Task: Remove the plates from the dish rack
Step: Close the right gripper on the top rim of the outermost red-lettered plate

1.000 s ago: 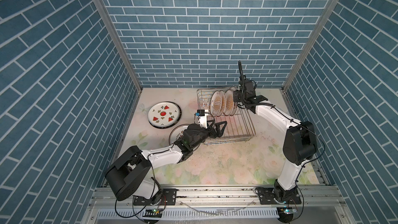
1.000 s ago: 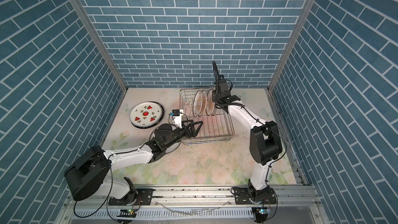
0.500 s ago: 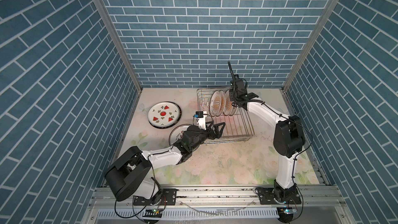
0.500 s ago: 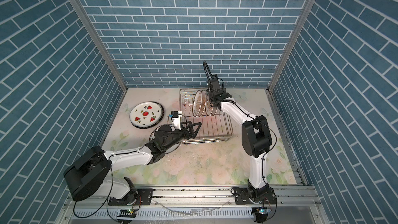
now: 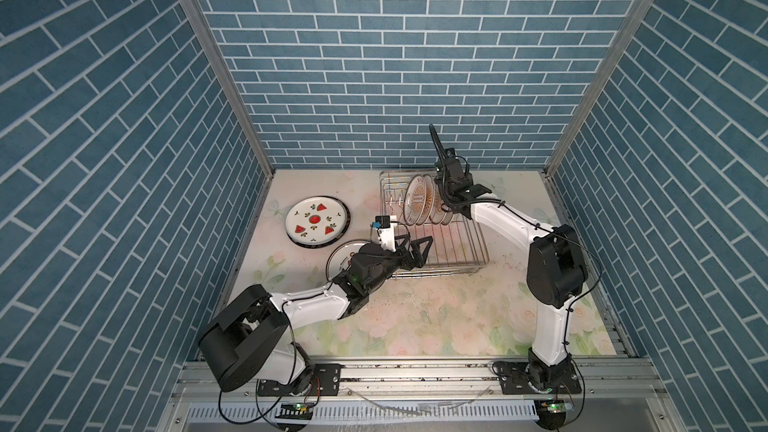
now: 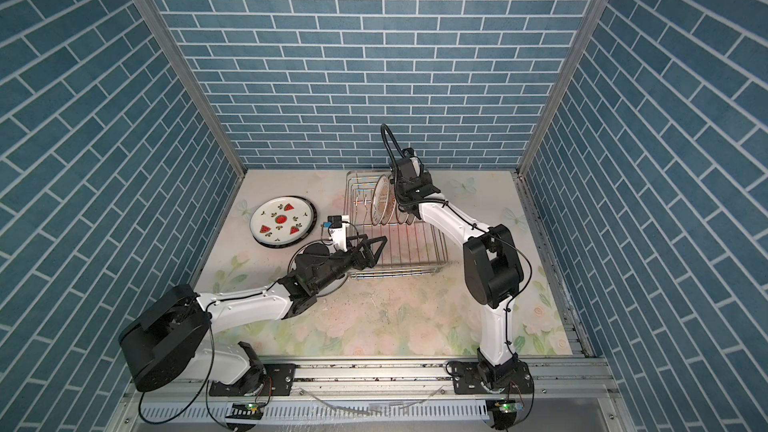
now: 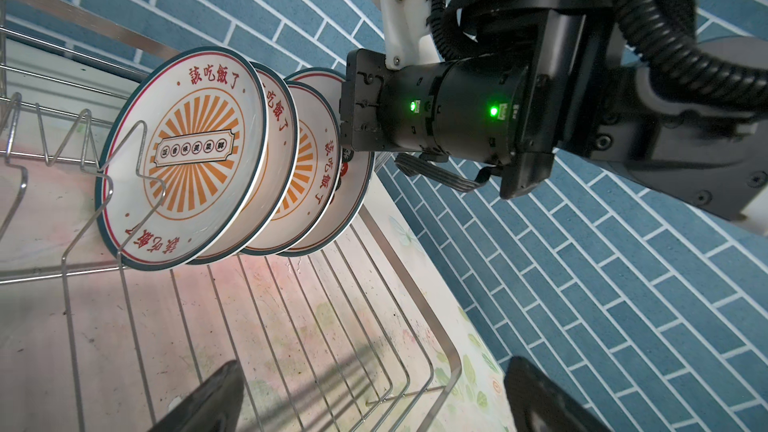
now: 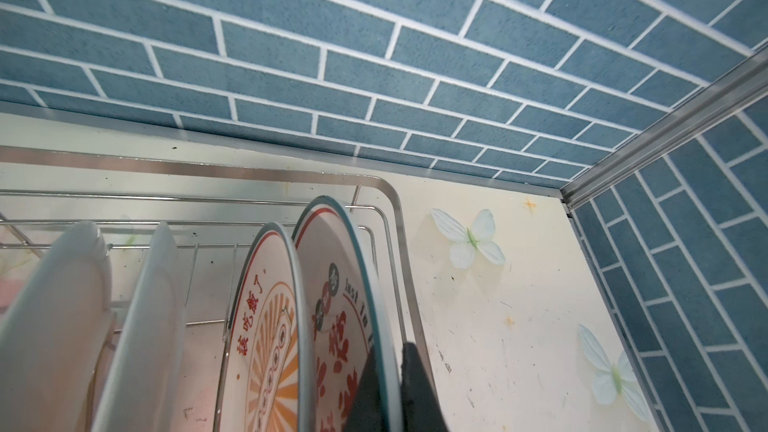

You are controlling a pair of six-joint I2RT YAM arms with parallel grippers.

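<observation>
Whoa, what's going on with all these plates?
A dish rack is being unloaded. The right gripper is shut on the rim of the red-lettered plate at the end of the row; three sunburst plates stand beside it. The left gripper hangs open by the rack's front. A watermelon plate and another plate lie on the table.

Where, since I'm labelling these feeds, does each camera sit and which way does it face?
Top views: high at the front, looking down on the table and dish rack; left arm and right arm show whole.
Left wrist: low at the rack's near end, facing the sunburst plates; open left claw and right arm show.
Right wrist: above the plates, looking along their edges toward a back corner; right claw, shut on the lettered plate, shows.
Shared: both wrist views show the sunburst plates and rack.
</observation>
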